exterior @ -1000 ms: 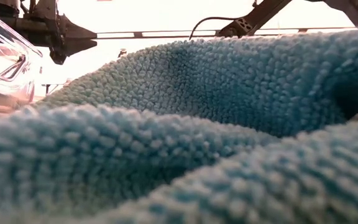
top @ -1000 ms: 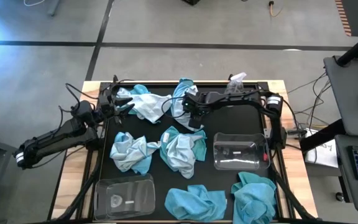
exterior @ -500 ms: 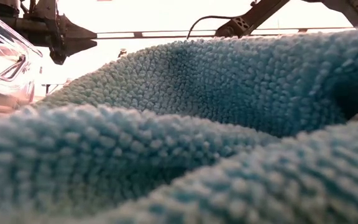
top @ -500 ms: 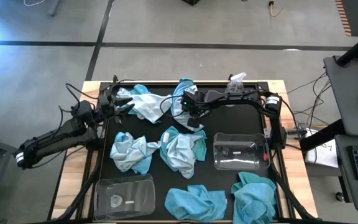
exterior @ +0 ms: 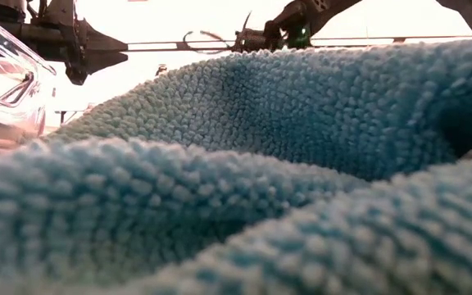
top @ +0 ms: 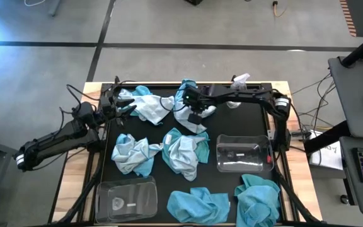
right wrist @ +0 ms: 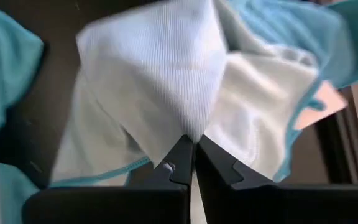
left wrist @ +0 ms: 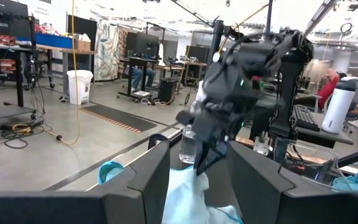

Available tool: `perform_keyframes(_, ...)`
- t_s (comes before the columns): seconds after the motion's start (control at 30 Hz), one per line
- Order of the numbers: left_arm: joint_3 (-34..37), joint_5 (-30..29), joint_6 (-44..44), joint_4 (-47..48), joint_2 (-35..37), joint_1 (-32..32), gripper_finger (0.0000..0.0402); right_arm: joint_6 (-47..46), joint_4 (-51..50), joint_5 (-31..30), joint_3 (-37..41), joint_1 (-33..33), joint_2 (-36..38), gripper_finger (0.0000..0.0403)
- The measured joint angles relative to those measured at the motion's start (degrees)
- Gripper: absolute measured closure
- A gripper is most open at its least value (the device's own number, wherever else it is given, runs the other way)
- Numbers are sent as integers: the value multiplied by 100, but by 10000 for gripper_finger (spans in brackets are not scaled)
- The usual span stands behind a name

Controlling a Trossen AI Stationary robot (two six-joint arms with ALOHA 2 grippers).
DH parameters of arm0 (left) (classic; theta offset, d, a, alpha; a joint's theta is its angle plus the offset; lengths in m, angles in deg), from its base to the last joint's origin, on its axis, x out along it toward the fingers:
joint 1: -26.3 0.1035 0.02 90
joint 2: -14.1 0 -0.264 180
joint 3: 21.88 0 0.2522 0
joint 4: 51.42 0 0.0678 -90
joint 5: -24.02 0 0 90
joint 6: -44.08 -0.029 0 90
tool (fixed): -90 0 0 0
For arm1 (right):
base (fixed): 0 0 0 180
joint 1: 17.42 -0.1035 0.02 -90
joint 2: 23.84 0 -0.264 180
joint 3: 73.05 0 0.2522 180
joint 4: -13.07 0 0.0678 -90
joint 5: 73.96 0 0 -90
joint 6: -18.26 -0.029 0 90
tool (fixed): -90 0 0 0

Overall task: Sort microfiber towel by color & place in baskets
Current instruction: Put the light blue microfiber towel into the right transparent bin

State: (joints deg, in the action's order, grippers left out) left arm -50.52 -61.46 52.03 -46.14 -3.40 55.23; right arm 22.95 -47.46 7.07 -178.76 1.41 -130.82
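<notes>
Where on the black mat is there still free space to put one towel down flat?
Bare mat shows between the right arm and the right basket, and a smaller patch between the left basket and the towels above it. The middle is crowded with crumpled towels. The right gripper has its jaws shut on a pale towel.

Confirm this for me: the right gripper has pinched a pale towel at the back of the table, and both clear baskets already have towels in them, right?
Not quite. The right gripper is shut on the pale towel, but the high view shows both baskets without towels.
</notes>
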Motion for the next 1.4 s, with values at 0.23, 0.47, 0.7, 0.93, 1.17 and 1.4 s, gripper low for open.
perform_keyframes(0.23, 0, 0, 0, 2, 0, 0, 257, -368, -27, 15, -56, -250, 592, 394)
perform_keyframes(0.47, 0, -2, 0, 1, 0, 0, 257, -737, -25, -4, -56, -646, 1279, 394)
perform_keyframes(0.7, 0, -4, 0, 1, 0, 0, 257, -1006, -16, -9, -56, -882, 1896, 394)
perform_keyframes(0.93, 0, -4, 0, 1, -2, 0, 257, -1380, -19, -13, -56, -993, 2459, 394)
perform_keyframes(1.17, 0, -6, 0, 1, -4, 0, 257, -1702, -85, -13, -56, -1248, 2938, 394)
perform_keyframes(1.4, 0, -4, 0, 1, -4, 0, 257, -2054, -594, -6, -56, -1672, 3050, 394)
